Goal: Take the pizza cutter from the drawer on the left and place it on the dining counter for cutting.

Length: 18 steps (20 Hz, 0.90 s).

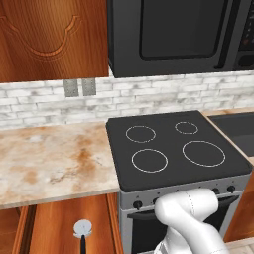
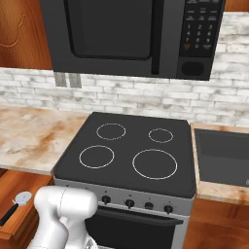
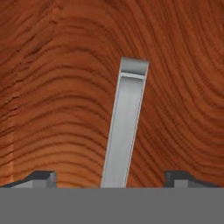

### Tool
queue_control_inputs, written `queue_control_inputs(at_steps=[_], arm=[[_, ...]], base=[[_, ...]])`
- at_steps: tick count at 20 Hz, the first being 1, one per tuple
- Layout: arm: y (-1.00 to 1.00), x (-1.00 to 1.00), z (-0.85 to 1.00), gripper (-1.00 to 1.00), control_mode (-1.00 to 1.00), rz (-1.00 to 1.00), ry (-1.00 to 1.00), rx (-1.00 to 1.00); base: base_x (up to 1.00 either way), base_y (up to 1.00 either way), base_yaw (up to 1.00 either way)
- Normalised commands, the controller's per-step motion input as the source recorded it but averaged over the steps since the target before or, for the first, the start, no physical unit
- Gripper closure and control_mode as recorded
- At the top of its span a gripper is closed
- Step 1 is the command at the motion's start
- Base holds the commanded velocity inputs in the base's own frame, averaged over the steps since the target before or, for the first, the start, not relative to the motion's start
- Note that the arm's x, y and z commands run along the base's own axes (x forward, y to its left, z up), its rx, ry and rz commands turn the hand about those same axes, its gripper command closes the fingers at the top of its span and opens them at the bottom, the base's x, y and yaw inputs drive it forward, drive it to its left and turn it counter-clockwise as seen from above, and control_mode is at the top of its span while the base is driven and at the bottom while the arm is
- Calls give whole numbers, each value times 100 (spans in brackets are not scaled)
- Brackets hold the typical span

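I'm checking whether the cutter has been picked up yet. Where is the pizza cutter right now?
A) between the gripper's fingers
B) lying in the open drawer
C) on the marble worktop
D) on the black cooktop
B: the pizza cutter lies on the wood floor of the open drawer, below the marble worktop edge, left of the stove.

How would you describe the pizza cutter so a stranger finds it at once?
Start at the black cooktop, then look down to its left, into the open wooden drawer under the marble counter. The pizza cutter lies there: a round silvery wheel on a slim black handle.
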Motion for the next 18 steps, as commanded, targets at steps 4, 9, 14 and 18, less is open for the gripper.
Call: queue_control_inputs(at_steps=[4, 9, 14, 18], arm=[[1, -62, 0, -100, -100, -1, 0, 0], [18, -98, 24, -100, -100, -5, 0, -4], [30, -49, 69, -100, -100, -3, 0, -4], [11, -28, 93, -100, -100, -2, 0, 0]], base=[[0, 0, 0], [0, 0, 0], [0, 0, 0], [0, 0, 0]])
